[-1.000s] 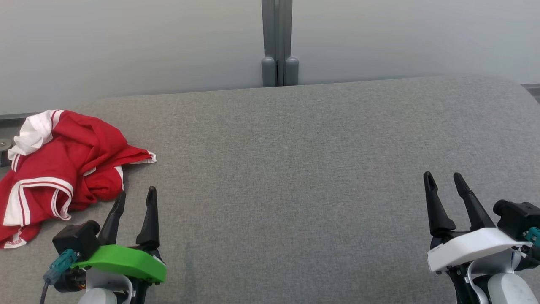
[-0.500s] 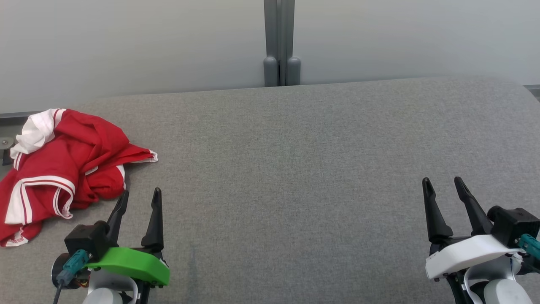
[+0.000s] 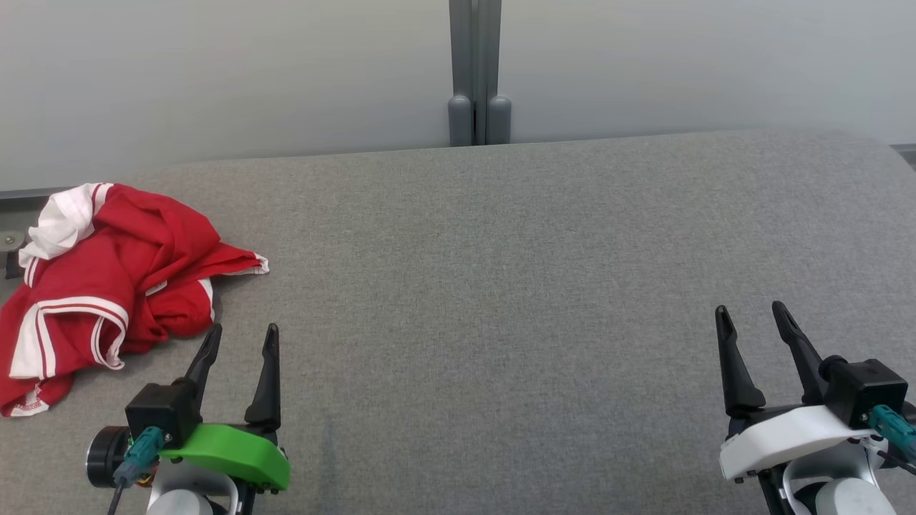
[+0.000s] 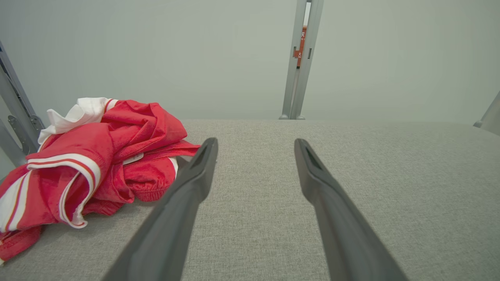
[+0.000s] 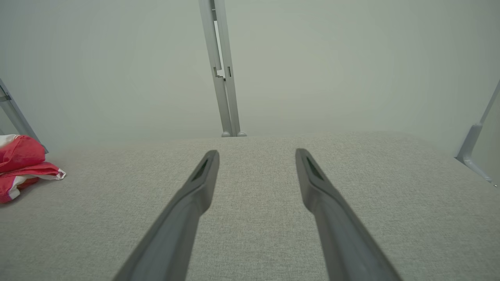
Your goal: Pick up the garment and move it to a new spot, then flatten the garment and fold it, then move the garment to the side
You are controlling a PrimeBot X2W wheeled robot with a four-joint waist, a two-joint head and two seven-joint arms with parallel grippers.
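Head view has our red-and-white garment point(image 3: 107, 286) crumpled on the grey worktop point(image 3: 501, 286), just ahead and left of the left end effector point(image 3: 242, 330), not touching. Both gape wide and empty. The right end effector point(image 3: 749, 309) sits well off to its right, so we'd reach with the left.
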